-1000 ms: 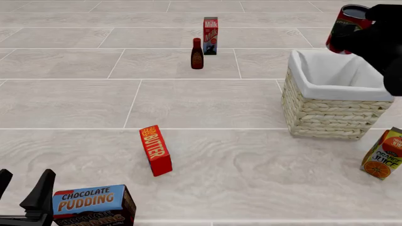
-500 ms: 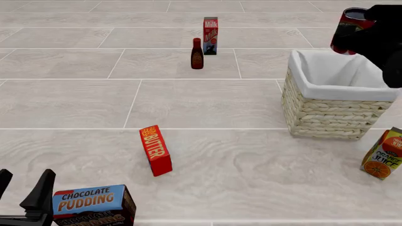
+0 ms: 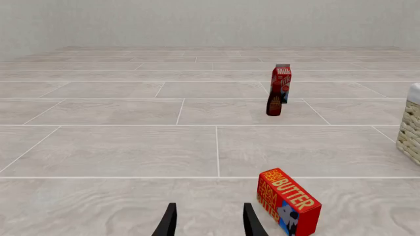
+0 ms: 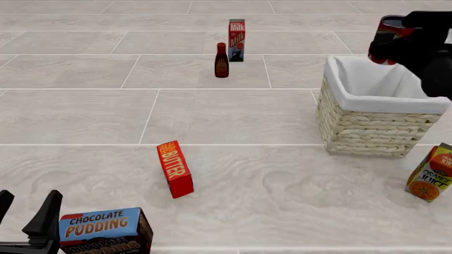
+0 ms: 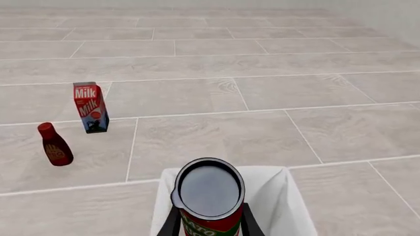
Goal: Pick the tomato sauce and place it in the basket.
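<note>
The tomato sauce (image 4: 386,35), a red-labelled can with a dark metal top, hangs in the air over the far rim of the basket (image 4: 367,129). My right gripper (image 4: 404,41) is shut on it. In the right wrist view the can (image 5: 208,189) sits upright between the fingers of that gripper (image 5: 210,223), with the basket's white lining (image 5: 279,196) directly below. The left gripper (image 4: 27,209) stands open and holds nothing at the near left. In the left wrist view this gripper (image 3: 208,216) points along the floor, and the basket's edge (image 3: 412,128) shows at the far right.
A butter box (image 4: 175,168) stands in the near middle, and a chocolate pudding box (image 4: 105,230) lies beside the left gripper. An orange juice carton (image 4: 431,173) stands just in front of the basket. A milk carton (image 4: 236,39) and a dark bottle (image 4: 222,61) stand at the far centre.
The right gripper has sunk a little with the can, closer to the basket's far rim. The left arm has not moved.
</note>
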